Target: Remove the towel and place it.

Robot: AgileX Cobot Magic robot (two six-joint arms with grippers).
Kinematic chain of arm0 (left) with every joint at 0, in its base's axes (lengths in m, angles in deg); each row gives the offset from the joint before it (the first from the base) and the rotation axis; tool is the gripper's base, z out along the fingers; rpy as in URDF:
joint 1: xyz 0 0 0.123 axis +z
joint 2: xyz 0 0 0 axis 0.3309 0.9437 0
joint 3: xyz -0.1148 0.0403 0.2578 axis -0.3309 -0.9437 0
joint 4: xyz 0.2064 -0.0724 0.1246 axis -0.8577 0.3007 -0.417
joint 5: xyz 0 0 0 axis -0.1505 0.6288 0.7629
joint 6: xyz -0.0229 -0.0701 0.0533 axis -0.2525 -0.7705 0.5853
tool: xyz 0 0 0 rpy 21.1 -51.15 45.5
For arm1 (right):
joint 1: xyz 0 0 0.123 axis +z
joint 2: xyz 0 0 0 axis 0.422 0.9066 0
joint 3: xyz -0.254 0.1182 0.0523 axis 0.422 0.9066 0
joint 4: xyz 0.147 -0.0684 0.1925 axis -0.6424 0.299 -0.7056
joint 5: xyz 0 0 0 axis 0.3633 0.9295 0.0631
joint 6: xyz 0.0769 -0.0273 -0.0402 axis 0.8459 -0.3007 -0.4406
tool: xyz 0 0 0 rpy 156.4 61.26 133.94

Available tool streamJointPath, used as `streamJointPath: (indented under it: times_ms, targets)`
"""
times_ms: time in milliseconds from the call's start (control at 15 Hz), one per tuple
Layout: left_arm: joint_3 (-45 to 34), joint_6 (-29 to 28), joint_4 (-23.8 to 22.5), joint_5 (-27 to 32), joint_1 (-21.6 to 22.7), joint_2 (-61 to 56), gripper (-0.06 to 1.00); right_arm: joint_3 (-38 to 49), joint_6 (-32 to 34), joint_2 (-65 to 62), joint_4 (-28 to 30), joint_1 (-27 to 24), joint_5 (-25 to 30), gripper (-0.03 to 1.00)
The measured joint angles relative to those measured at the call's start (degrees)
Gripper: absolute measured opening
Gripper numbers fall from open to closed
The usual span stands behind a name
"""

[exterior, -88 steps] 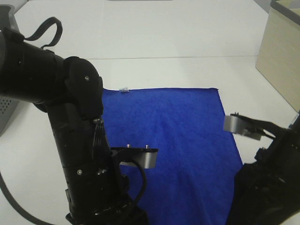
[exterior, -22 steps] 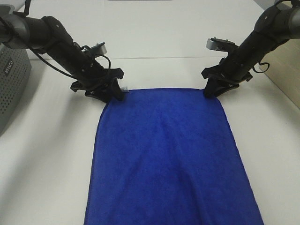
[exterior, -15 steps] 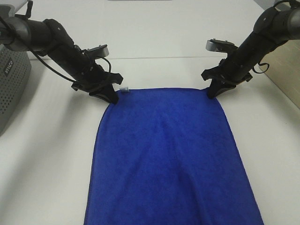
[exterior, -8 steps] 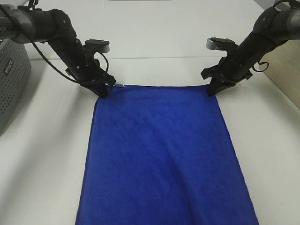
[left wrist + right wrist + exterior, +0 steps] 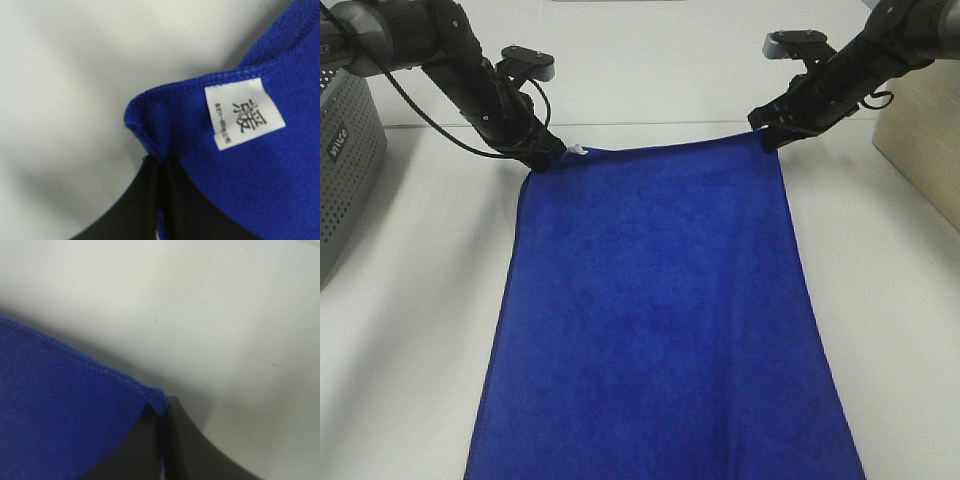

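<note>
A grey perforated case [image 5: 338, 170] sits left and a pale beige box [image 5: 920, 130] right, both clear of the large royal-blue plush towel [image 5: 650, 300] spread on the white desk [image 5: 410, 300]. The left hand [image 5: 548, 155] and right hand [image 5: 763, 135] each pinch a far corner, jaws pressed together. Only the left wrist view shows the print on the white tag [image 5: 243, 113].

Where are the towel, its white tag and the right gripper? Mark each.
towel [image 5: 660, 300], exterior high view, middle of the blue cloth.
white tag [image 5: 243, 112], left wrist view, centre of the printed label.
right gripper [image 5: 765, 136], exterior high view, fingertips shut on the towel's far corner.
</note>
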State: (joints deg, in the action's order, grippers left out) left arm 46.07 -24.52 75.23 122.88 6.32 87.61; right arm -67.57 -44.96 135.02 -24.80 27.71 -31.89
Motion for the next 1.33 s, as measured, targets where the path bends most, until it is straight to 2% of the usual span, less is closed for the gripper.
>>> streamJointPath:
  times_ms: [267,667,933,1333]
  targets:
    - [0.00,1.83,0.00,-6.59,0.00,0.00,0.00,-0.92,-3.09,-0.06,-0.06,0.00,-3.44,0.02]
    - [2.58,7.16,-0.23,-12.55,0.00,0.00,0.00,-0.92,-6.42,0.00,-0.06,0.00,-9.63,0.02]
    - [3.55,8.31,-0.52,-16.50,0.00,0.34,0.00,-0.92,-9.57,0.00,-2.86,0.00,-13.98,0.02]
    - [3.55,9.34,-1.32,-19.94,0.00,2.81,0.00,-0.97,-13.92,2.98,-6.76,0.00,-16.39,0.02]
